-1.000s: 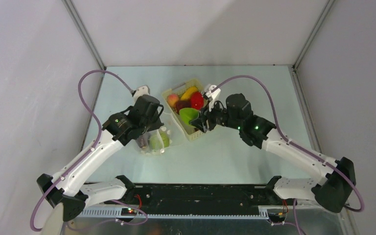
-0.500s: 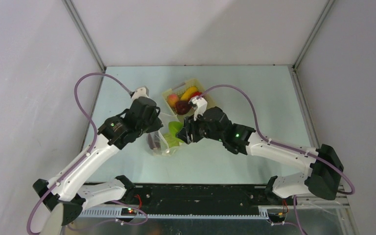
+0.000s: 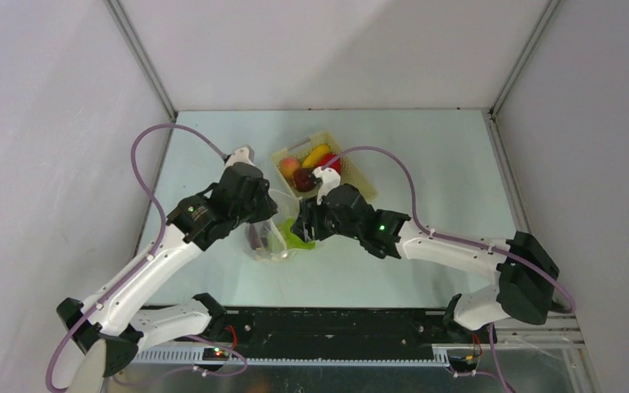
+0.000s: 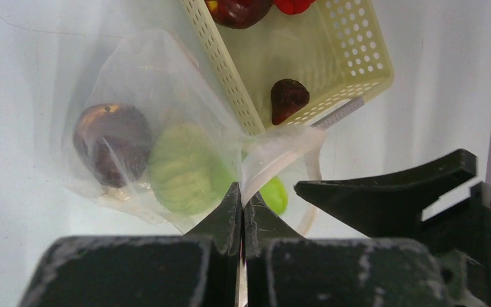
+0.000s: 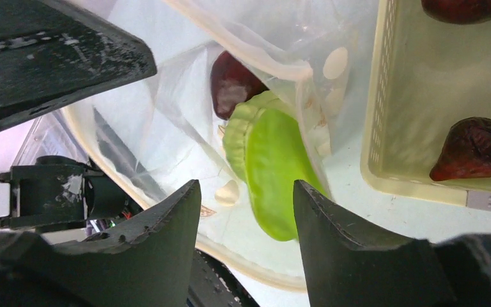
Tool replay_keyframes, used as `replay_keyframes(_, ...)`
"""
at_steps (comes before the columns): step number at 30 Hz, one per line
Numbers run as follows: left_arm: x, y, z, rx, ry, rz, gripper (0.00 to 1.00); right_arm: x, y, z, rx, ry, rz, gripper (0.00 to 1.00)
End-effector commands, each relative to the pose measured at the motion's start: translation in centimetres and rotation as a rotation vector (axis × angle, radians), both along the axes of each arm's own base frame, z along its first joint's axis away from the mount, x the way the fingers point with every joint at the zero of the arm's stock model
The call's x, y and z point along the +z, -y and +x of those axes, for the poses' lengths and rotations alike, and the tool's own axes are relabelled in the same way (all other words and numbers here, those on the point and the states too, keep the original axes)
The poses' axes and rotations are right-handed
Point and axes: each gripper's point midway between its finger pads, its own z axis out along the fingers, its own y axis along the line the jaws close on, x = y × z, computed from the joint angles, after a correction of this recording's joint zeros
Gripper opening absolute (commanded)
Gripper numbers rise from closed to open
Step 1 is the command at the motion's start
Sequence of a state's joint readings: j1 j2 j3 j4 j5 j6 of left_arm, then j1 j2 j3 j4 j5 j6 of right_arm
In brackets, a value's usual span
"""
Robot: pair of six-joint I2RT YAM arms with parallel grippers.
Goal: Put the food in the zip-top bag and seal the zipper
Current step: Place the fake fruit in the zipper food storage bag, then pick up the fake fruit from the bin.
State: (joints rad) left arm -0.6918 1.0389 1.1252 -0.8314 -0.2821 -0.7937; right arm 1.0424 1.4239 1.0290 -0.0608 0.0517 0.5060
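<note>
Right end effector (image 5: 244, 192) reaches leftward, spread over green food (image 5: 272, 185), perhaps touching.

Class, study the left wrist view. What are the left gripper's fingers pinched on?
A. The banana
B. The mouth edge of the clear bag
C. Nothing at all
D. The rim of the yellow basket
B: the left gripper is shut on the mouth edge of the zip-top bag, which holds a dark red apple and a pale green round fruit.
</note>
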Motion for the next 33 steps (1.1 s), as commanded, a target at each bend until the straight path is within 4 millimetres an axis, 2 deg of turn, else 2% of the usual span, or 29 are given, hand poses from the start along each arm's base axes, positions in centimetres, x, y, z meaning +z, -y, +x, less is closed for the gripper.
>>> replay_keyframes(1, 1.1, 1.0, 0.1, -0.031, 0.034, -0.054, 0.00, 1.7, -1.9, 1.1, -0.018, 0.019, 0.057, 0.60)
replay_keyframes(7, 1.1, 0.7, 0.0, -0.024, 0.033, -0.050, 0.00, 1.6, -3.0, 1.0, 0.001, -0.001, 0.065, 0.63)
replay_keyframes(11, 1.1, 0.0, -0.2, -0.005, 0.039, -0.036, 0.00, 3.3, -2.4, 0.8, 0.007, 0.040, 0.078, 0.69)
replay_keyframes(13, 1.1, -0.4, -0.2, 0.008, 0.040, -0.023, 0.00, 4.9, -1.3, 0.8, -0.003, 0.083, 0.079, 0.74)
replay_keyframes(15, 1.2, -0.9, -0.2, 0.027, 0.044, -0.009, 0.00, 7.3, 0.4, 0.9, -0.034, 0.139, 0.090, 0.79)
replay_keyframes(16, 1.4, -1.1, -0.1, 0.040, 0.051, -0.002, 0.00, 7.9, 1.5, 1.1, -0.062, 0.172, 0.073, 0.88)
replay_keyframes(18, 1.6, -1.7, -0.1, 0.063, 0.056, 0.013, 0.00, 9.5, 3.5, 1.5, -0.111, 0.221, 0.063, 0.98)
replay_keyframes(21, 2.2, -3.1, 0.0, 0.116, 0.072, 0.047, 0.00, 11.3, 6.2, 2.2, -0.146, 0.278, 0.068, 0.99)
replay_keyframes(24, 2.7, -4.2, 0.2, 0.159, 0.081, 0.082, 0.00, 11.3, 9.0, 4.1, -0.225, 0.268, 0.055, 1.00)
replay_keyframes(25, 3.0, -4.9, 0.2, 0.183, 0.085, 0.102, 0.00, 11.3, 9.4, 4.3, -0.229, 0.254, 0.058, 0.99)
replay_keyframes(28, 3.3, -6.2, 0.2, 0.225, 0.087, 0.140, 0.00, 10.7, 11.4, 6.6, -0.291, 0.237, 0.044, 1.00)
replay_keyframes(33, 4.4, -8.1, 0.9, 0.295, 0.119, 0.180, 0.00, 8.0, 12.0, 9.9, -0.340, 0.214, -0.017, 0.99)
